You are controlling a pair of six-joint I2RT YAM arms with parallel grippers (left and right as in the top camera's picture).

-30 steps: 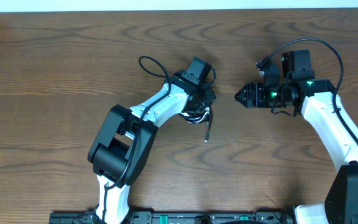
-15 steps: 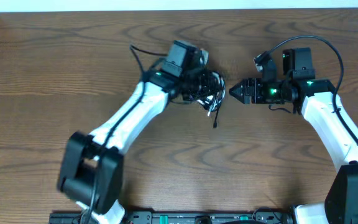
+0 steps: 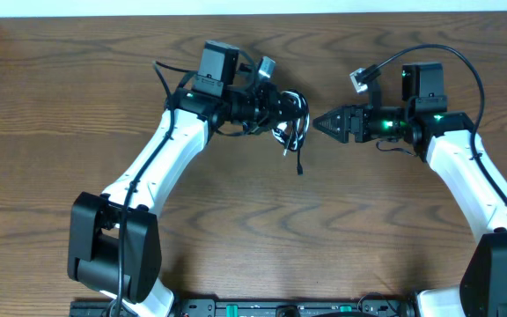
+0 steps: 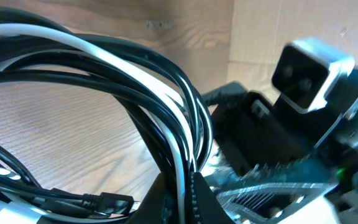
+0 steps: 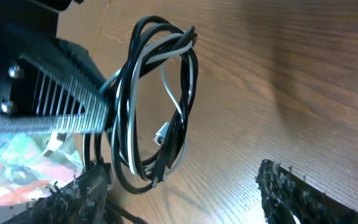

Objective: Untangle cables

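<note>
The white and black cables (image 3: 294, 124) are one tangled coil, held up off the table by my left gripper (image 3: 283, 112), which is shut on several strands. In the left wrist view the strands (image 4: 160, 87) run down into the closed jaws (image 4: 185, 198). A black plug end (image 3: 299, 165) dangles below the coil. My right gripper (image 3: 321, 124) points left, just to the right of the coil, and is open. In the right wrist view its fingers (image 5: 179, 183) stand wide apart with the coil (image 5: 157, 106) hanging ahead of them. They touch none of it.
The wooden table (image 3: 77, 106) lies under both arms, and the white wall edge (image 3: 253, 7) runs along the back. The thicker black robot wires (image 3: 161, 75) loop above the right wrist (image 3: 465, 66) and by the left wrist.
My left arm swung around and carried the coil up off the table toward the back. My right gripper moved left, closing the gap to the coil.
</note>
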